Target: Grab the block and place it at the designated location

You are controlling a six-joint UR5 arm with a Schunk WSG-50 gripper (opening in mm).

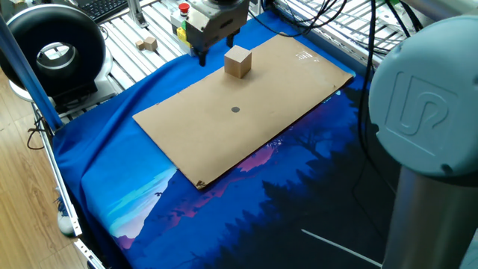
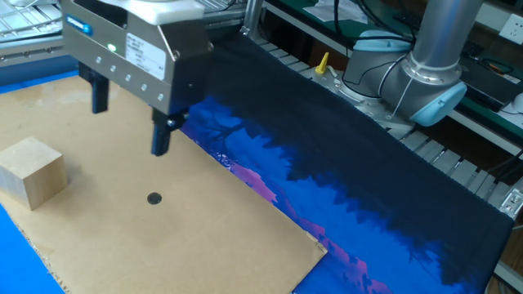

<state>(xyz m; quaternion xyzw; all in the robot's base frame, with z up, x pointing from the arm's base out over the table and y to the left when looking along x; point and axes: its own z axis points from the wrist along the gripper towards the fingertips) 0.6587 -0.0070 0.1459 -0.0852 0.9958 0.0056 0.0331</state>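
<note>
The block (image 1: 237, 62) is a light-tan wooden cube standing near the far edge of the brown cardboard sheet (image 1: 187, 127). It also shows at the left in the other fixed view (image 2: 31, 171). The designated location is a small dark grey dot (image 1: 236, 110) in the middle of the sheet, and it shows in the other fixed view too (image 2: 154, 198). My gripper (image 1: 216, 51) hovers above the sheet just left of the block, open and empty. In the other fixed view the gripper (image 2: 131, 118) is up and to the right of the block, with its fingers (image 2: 161, 139) pointing down.
A smaller pale wooden cube (image 1: 149, 43) lies on the metal rack behind the sheet. A black round device (image 1: 52, 48) stands at the far left. A blue cloth (image 1: 246, 202) covers the table. The arm's grey joint (image 1: 426, 112) fills the right foreground.
</note>
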